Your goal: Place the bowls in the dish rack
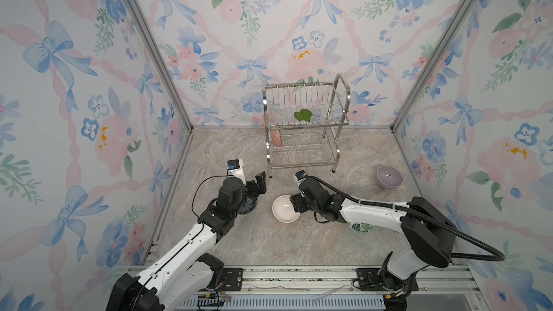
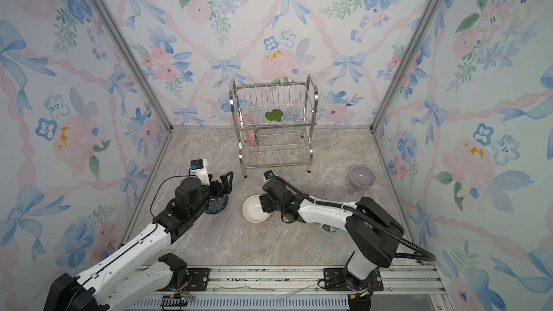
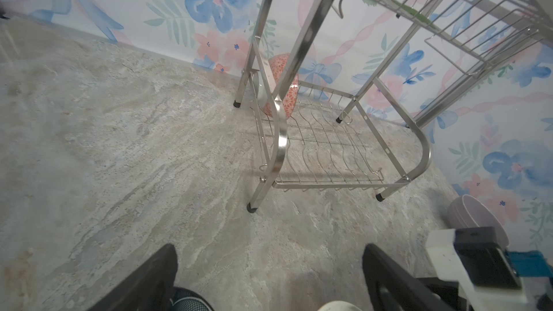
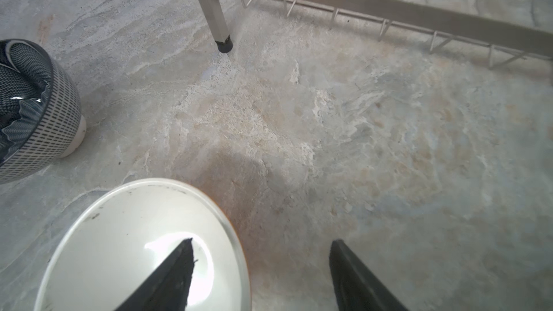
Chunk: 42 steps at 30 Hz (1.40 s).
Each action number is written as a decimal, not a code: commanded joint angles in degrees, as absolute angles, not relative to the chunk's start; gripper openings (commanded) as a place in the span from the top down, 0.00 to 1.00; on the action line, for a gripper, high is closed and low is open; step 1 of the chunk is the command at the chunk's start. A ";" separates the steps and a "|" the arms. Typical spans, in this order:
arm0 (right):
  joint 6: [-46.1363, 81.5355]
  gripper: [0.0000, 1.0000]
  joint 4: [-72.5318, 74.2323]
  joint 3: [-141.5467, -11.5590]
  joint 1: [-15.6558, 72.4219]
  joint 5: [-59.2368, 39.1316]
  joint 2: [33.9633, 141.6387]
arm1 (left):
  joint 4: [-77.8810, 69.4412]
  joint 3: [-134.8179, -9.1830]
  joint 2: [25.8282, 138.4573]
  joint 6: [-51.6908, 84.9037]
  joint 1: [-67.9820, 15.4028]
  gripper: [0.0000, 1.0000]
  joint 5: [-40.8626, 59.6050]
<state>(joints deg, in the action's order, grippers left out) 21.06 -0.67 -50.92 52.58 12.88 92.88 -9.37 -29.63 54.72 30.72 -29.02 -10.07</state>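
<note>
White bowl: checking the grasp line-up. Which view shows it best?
Right wrist view: the white bowl is close, rim between the right gripper's open jaws. Both top views show it small, partly under the arm; left wrist, a sliver.

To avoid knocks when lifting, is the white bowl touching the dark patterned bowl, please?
Apart. The right wrist view shows bare tabletop between the white bowl and the dark patterned bowl.

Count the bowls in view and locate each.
6. Pink-patterned bowl: dish rack's lower tier. Green-leaf bowl, hard to make out: upper tier. Lilac bowl: table, right of rack. White bowl: at right end effector. Dark bowl: under left arm. Leafy bowl: under right arm, mostly hidden.
</note>
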 commanded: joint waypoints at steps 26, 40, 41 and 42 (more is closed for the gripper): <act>21.89 0.68 -8.24 -53.47 54.45 10.46 97.36 | -13.18 -32.78 67.08 29.55 -36.22 0.02 -8.15; 20.57 0.90 -11.25 -50.41 48.54 13.79 90.97 | -13.53 -34.62 68.99 28.20 -37.44 0.02 -8.27; 20.37 0.90 -11.58 -50.05 47.39 13.84 90.36 | -13.54 -34.82 69.21 28.06 -37.51 0.02 -8.15; 20.16 0.90 -11.94 -49.67 46.32 13.93 89.78 | -13.54 -35.09 69.42 27.93 -37.52 0.02 -7.98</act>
<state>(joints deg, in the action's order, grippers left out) 22.20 -7.60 -50.94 49.06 13.80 92.47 -12.38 -33.30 68.75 29.56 -37.12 -8.03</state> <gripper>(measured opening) 0.112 0.980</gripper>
